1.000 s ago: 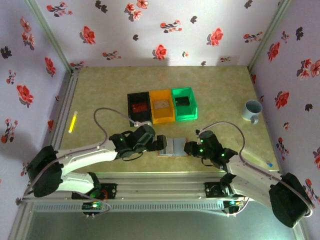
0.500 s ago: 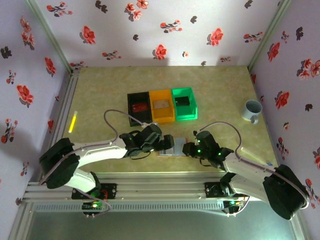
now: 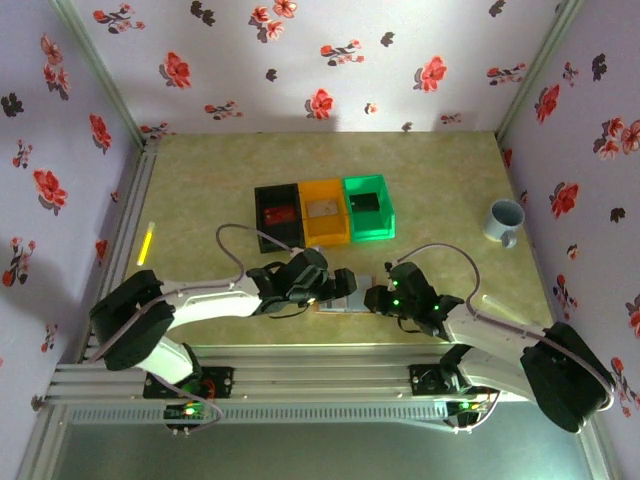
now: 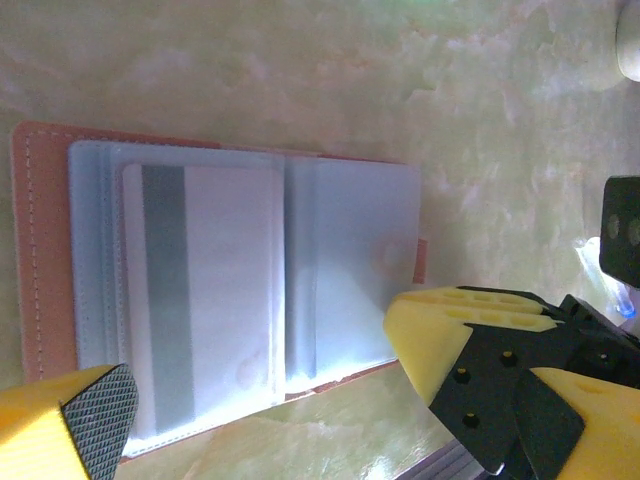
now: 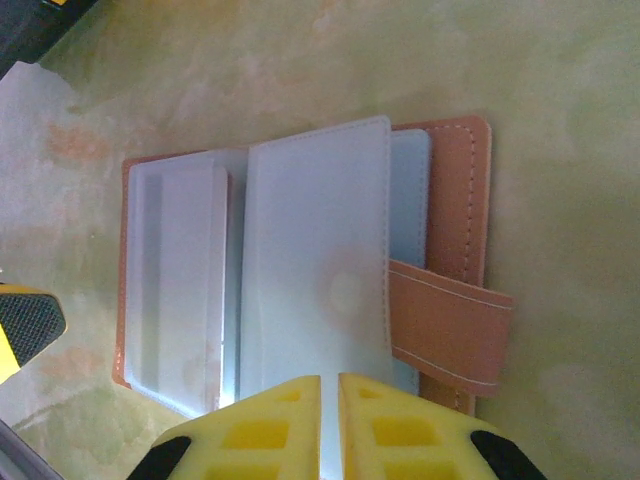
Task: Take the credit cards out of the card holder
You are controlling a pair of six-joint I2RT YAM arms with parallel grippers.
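Pinkish-brown card holder (image 5: 310,260) lies open; left gripper (image 4: 265,370), jaws wide, has advanced over it from 9 o'clock, probably for the striped card (image 4: 200,290); right gripper (image 5: 329,395) closed.

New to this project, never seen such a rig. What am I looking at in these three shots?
Two robot arms are bolted at the near edge of a table, each ending in a two-finger gripper. The wide shot is from a fixed camera above and behind them. The other two come from cameras on the left and right wrists. On the table lie an open card holder with a striped card in one sleeve, three coloured bins, a mug and a yellow stick. The left gripper is wide open, holding nothing. The right gripper is shut at the holder's edge; whether it pinches a sleeve I cannot tell.
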